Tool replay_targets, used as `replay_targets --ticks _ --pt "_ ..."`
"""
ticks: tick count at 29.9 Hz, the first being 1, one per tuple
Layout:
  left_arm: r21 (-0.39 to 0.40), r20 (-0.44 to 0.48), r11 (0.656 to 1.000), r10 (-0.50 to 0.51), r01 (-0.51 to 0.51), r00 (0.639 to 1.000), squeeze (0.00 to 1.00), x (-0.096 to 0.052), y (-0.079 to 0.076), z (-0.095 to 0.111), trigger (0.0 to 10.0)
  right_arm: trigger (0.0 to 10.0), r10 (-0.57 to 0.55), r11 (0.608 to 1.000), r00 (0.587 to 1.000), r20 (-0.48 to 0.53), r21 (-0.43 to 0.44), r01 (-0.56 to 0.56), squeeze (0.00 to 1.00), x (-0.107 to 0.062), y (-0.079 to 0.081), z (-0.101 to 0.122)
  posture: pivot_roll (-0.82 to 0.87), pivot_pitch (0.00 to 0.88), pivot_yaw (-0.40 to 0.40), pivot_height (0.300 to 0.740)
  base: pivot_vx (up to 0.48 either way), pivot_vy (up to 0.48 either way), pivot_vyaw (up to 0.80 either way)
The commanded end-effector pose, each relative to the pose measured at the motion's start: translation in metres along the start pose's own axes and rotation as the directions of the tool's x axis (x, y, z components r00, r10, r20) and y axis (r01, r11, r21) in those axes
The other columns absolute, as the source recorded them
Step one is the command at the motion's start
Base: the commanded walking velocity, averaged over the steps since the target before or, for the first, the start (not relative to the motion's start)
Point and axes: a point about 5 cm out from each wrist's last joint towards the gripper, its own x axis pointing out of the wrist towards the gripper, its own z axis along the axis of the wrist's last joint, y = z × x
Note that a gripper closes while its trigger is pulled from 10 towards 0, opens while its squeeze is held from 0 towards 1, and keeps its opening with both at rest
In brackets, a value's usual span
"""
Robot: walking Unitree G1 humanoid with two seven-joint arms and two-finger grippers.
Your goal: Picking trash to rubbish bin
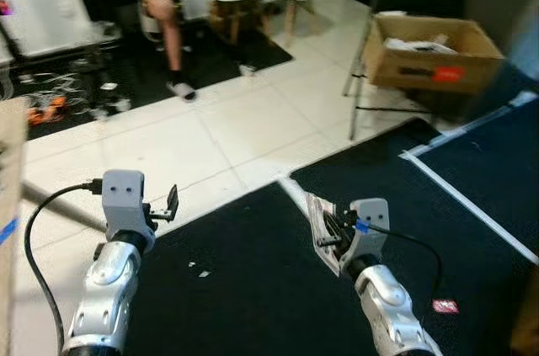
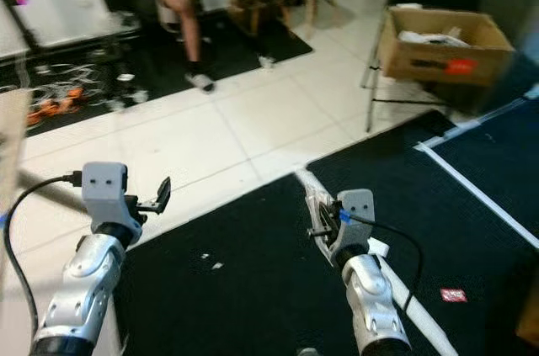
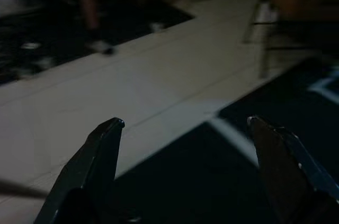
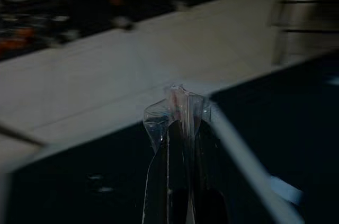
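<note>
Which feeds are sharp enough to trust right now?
Head views: well lit, slightly soft, cardboard box readable. Left wrist view: dark and blurred, open left tool readable. Right wrist view: dim, floor smeared, right tool visibly pinching a clear wrapper.

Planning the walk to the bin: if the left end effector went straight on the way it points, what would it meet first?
Probably the white tile floor. The open left end effector points forward and down past the black mat edge, with nothing nearer in that line. Depth is unclear.

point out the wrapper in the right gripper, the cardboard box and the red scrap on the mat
clear wrapper (image 1: 321, 220), left eye view, its upper middle
cardboard box (image 1: 434, 72), left eye view, its front wall
red scrap (image 1: 445, 306), left eye view, its centre
right gripper (image 1: 330, 230), left eye view, at its fingertips
</note>
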Motion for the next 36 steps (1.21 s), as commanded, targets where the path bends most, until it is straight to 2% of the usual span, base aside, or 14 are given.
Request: replay_targets --ticks 1,7,16,18,32,34,36 --pt "-0.002 -0.016 1.0 0.006 -0.006 1.0 0.0 -0.005 0.0 -0.006 10.0 10.0 -0.005 1.0 1.0 -0.012 0.01 0.005 0.0 -0.001 0.001 -0.004 0.06 0.108 0.013 0.74 0.0 0.0 -0.8" --pt "0.005 -0.026 1.0 -0.016 0.016 1.0 0.0 -0.009 -0.009 -0.01 10.0 10.0 -0.004 1.0 1.0 -0.009 0.012 0.004 0.0 0.001 -0.003 -0.001 0.05 0.113 0.006 0.74 0.0 0.0 -0.8" --pt "-0.03 -0.048 0.999 0.012 -0.013 0.999 0.0 -0.016 -0.01 -0.017 10.0 10.0 0.028 1.0 0.999 -0.019 0.014 -0.027 0.0 0.002 -0.004 -0.001 0.05 0.113 -0.009 0.74 0.0 0.0 -0.8" --pt "-0.013 -0.044 1.0 0.008 -0.009 0.999 0.0 -0.018 -0.011 -0.018 10.0 10.0 0.027 1.0 0.999 -0.024 0.013 -0.027 0.0 0.003 -0.006 -0.001 0.05 0.11 -0.015 0.74 0.0 0.0 -0.8" --pt "-0.009 -0.053 1.0 0.011 -0.011 0.999 0.0 -0.016 -0.01 -0.018 10.0 10.0 -0.003 0.999 1.0 -0.029 0.048 0.004 0.0 0.005 -0.017 0.001 0.05 0.096 -0.023 0.74 0.0 0.0 -0.8" --pt "-0.028 -0.046 1.0 0.002 -0.003 0.999 0.0 -0.015 -0.012 -0.018 10.0 10.0 -0.012 0.996 0.999 -0.044 0.091 0.016 0.0 0.004 -0.019 -0.001 0.04 0.093 -0.022 0.74 0.0 0.0 -0.26" --pt "-0.041 -0.044 0.999 -0.005 0.003 0.999 0.0 -0.015 -0.014 -0.018 10.0 10.0 -0.009 0.995 0.999 -0.051 0.098 0.014 0.0 0.004 -0.019 -0.002 0.04 0.093 -0.022 0.74 0.0 0.0 0.0"
